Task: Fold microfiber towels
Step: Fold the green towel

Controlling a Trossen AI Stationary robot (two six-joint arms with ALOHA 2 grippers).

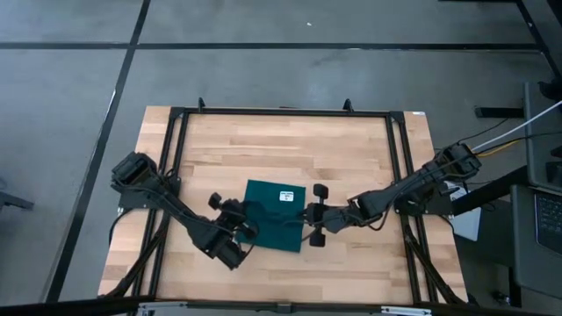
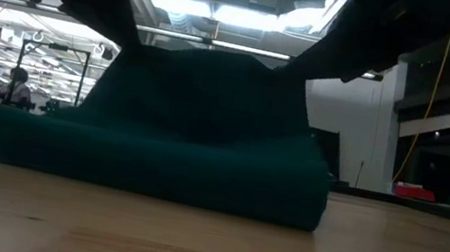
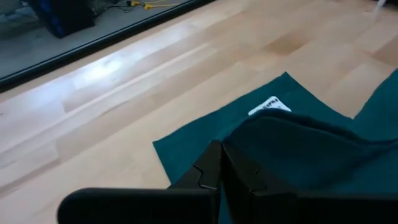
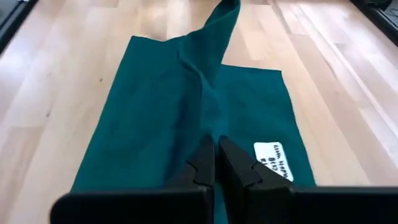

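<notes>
Where pale wood planks (image 1: 351, 158) run, teal towel (image 1: 274, 215) amid workshop lights (image 2: 226, 7).

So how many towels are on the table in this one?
1. A single dark teal towel lies mid-table between the arms, white tag up, with the left end effector and right end effector each pinching an edge. None appears hidden.

Even, bright light falls on the pale wooden tabletop (image 1: 351, 149) in the overhead view, with soft shadows under both arms. The table-level view is dim and backlit: ceiling lights (image 2: 226, 12) glare, the teal towel (image 2: 154, 165) is near-silhouette, and the foreground wood is blurred. Wrist views look slightly soft.
</notes>
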